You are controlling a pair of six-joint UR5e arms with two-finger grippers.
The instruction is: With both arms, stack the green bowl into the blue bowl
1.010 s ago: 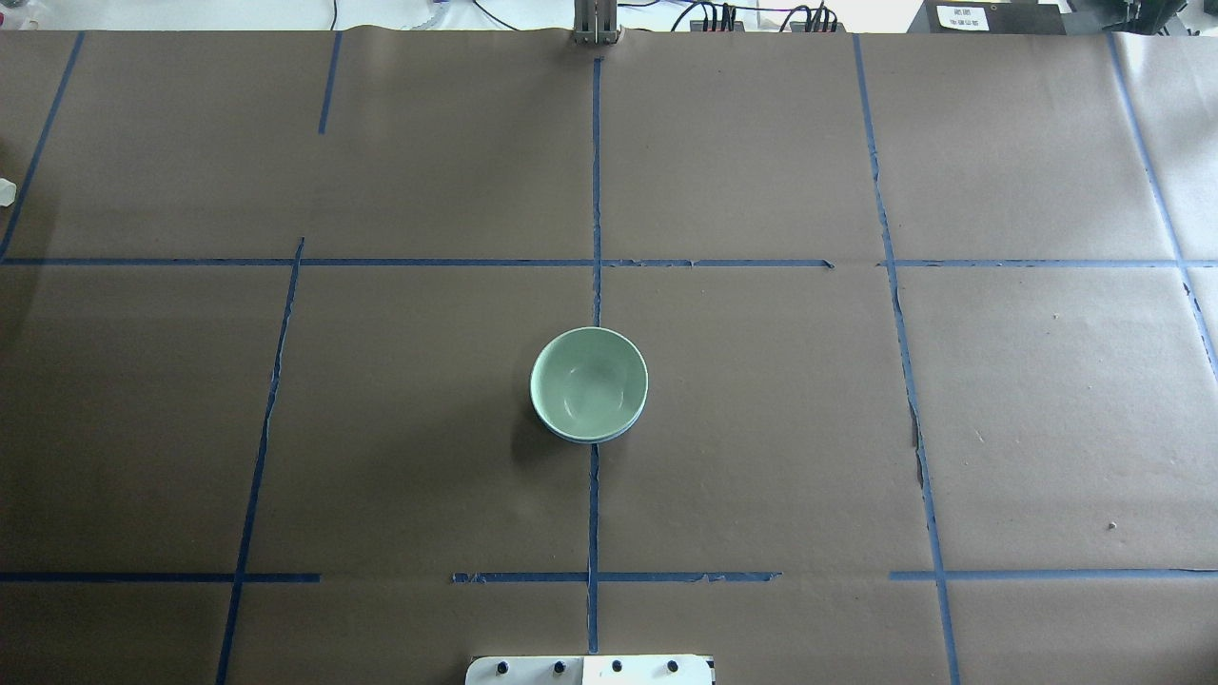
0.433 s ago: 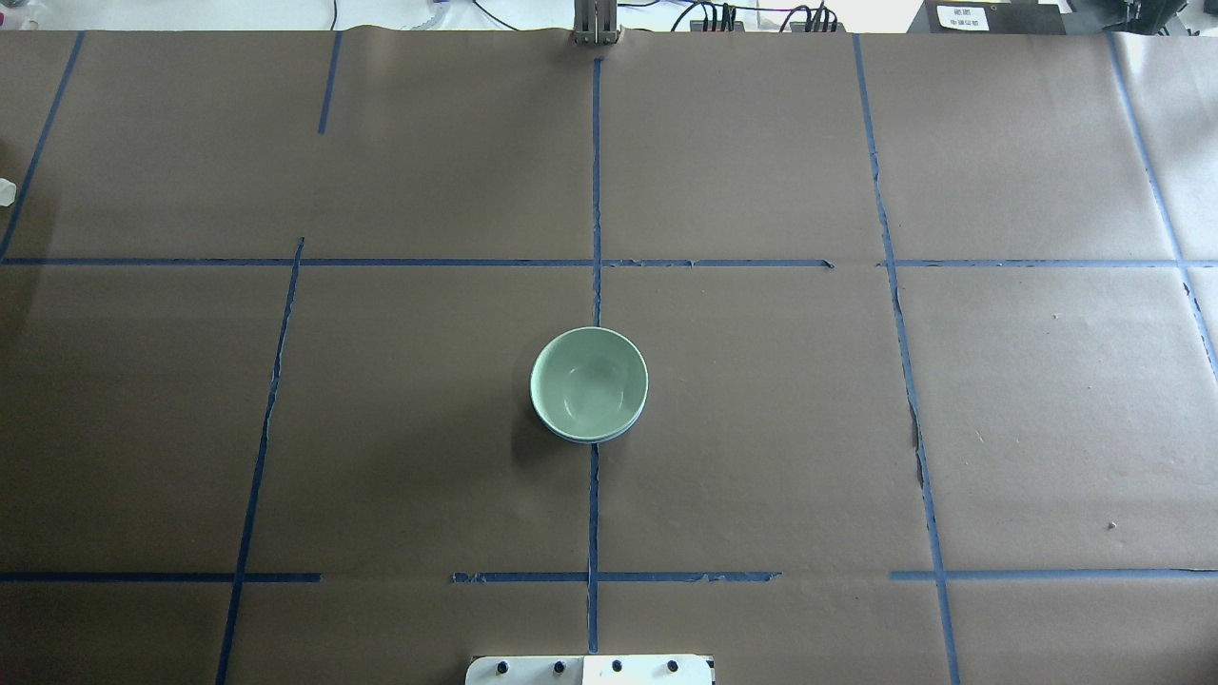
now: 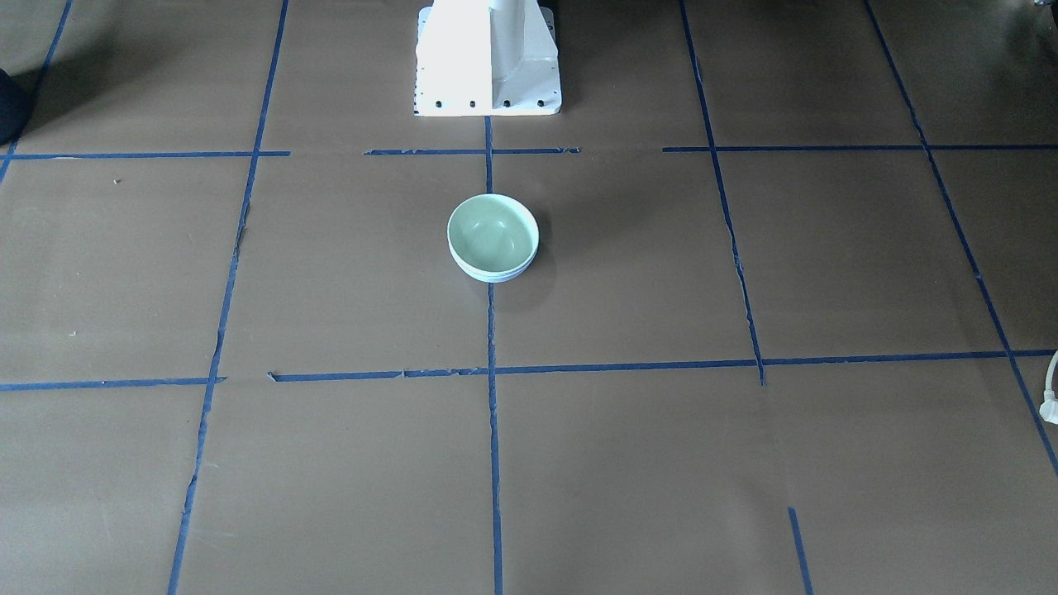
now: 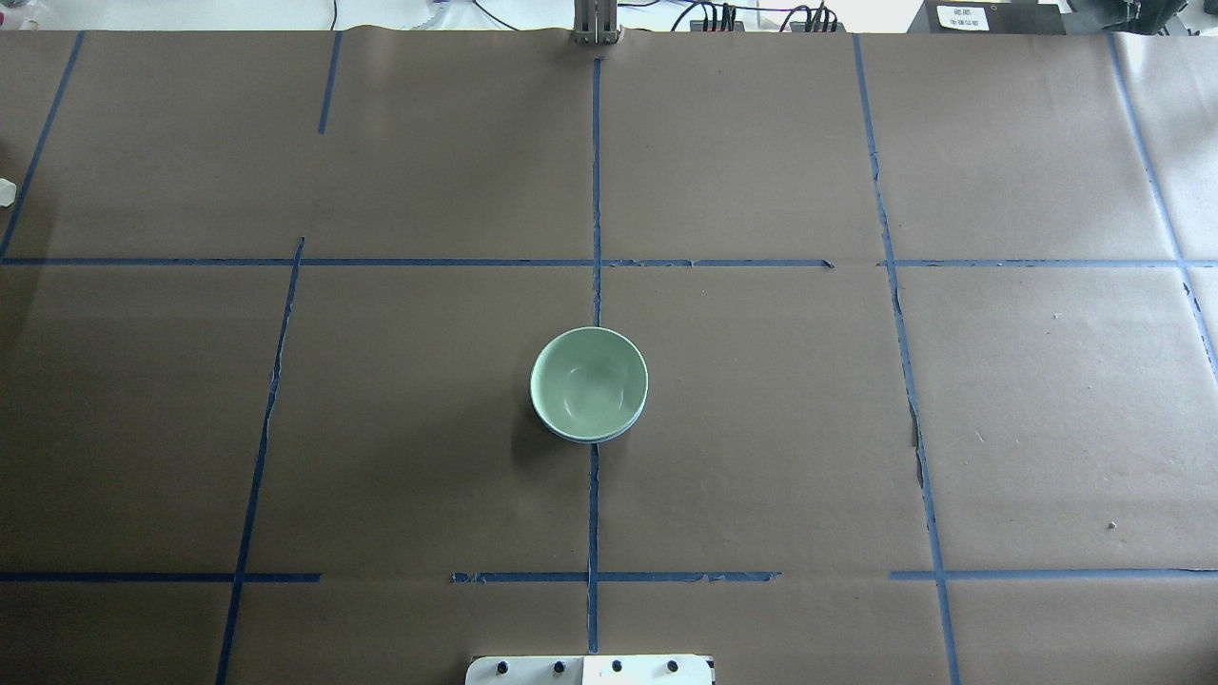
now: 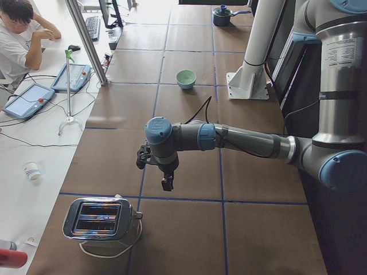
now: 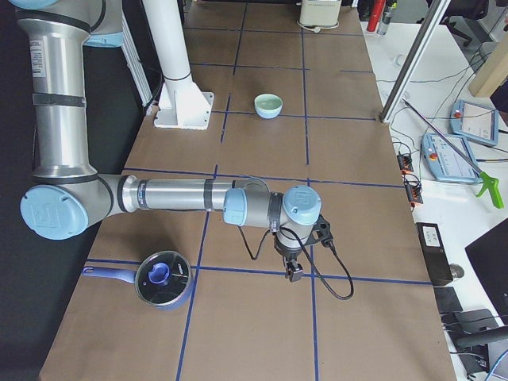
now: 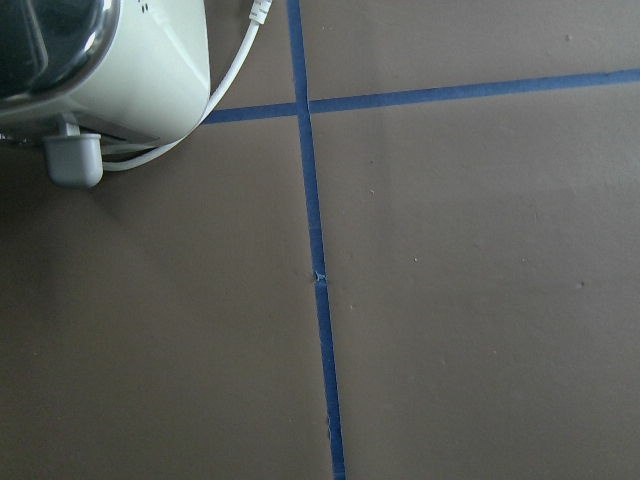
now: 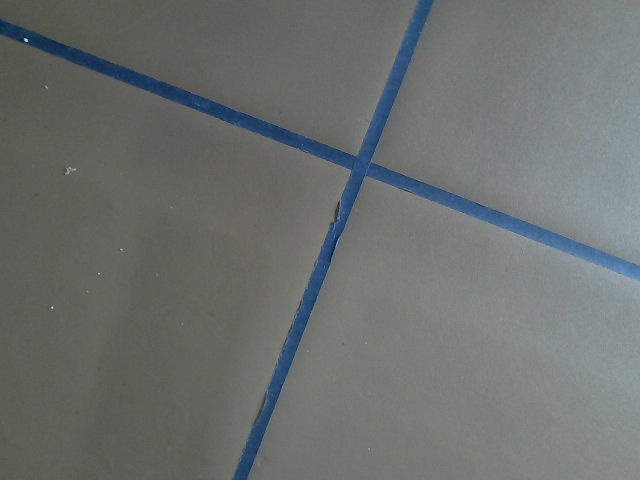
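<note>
The green bowl [image 4: 588, 382] sits nested inside the blue bowl [image 4: 609, 436] at the middle of the table, on the centre tape line. Only a thin pale blue rim shows under it, also in the front-facing view [image 3: 496, 278]. The green bowl also shows in that view [image 3: 493, 231]. Both arms are far from the bowls. The left gripper [image 5: 167, 182] hangs over the table's left end near a toaster. The right gripper [image 6: 294, 274] hangs over the right end near a pot. Both show only in side views, so I cannot tell if they are open or shut.
A chrome toaster [image 5: 103, 220] with a white cord stands at the left end and shows in the left wrist view [image 7: 100, 70]. A lidded blue pot [image 6: 163, 278] sits at the right end. The white pedestal [image 3: 488, 58] stands behind the bowls. An operator [image 5: 17, 34] sits beside the table.
</note>
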